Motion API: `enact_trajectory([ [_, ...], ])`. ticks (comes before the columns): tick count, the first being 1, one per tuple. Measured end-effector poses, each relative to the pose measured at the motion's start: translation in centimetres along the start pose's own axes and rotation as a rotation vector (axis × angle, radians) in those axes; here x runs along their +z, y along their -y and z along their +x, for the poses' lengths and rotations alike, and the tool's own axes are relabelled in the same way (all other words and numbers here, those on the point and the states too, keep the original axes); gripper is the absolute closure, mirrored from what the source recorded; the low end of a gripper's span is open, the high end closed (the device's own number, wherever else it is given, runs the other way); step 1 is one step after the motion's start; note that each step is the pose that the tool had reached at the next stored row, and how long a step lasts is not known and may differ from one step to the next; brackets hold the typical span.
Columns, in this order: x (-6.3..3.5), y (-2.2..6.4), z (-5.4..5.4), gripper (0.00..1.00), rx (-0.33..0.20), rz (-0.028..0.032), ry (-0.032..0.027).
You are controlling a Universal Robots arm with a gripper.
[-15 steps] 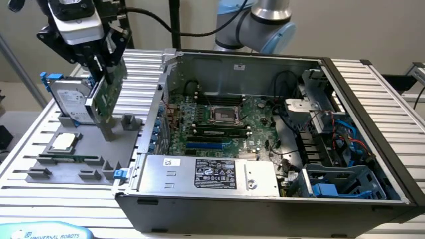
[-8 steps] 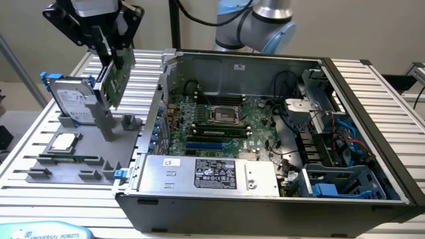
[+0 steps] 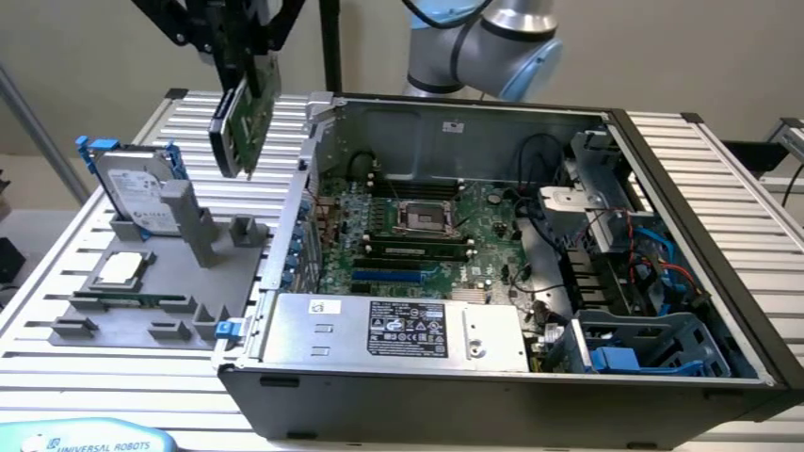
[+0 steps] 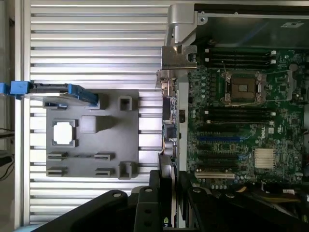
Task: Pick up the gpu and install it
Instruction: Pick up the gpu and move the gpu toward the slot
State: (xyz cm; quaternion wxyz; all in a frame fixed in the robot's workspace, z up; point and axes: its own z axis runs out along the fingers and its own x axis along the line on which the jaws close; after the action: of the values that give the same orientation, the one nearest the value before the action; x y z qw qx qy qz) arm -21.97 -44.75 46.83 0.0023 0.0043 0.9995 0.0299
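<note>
Gpu [image 3: 243, 118] up in the air, pinched by the end effector [image 3: 247, 68].
It hangs on its edge, a bit tilted, above the surface [image 3: 51, 282], close to the side of the open computer case [image 3: 703, 169]. I think the card is light and stiff but easy to break. Its thin top edge looks like the safe place to hold, not the little parts. The exterior view tells how high it hangs. The wrist view looks straight down on the grey tray [image 4: 125, 145] and the motherboard [image 4: 241, 121].
</note>
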Motion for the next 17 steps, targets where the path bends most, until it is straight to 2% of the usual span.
enact_trajectory([
  [5,-0.64,-0.06,-2.3,0.73,0.000,-0.0001,-0.0020],
  [17,-0.51,-0.11,-7.7,0.73,0.000,-0.0001,-0.0021],
])
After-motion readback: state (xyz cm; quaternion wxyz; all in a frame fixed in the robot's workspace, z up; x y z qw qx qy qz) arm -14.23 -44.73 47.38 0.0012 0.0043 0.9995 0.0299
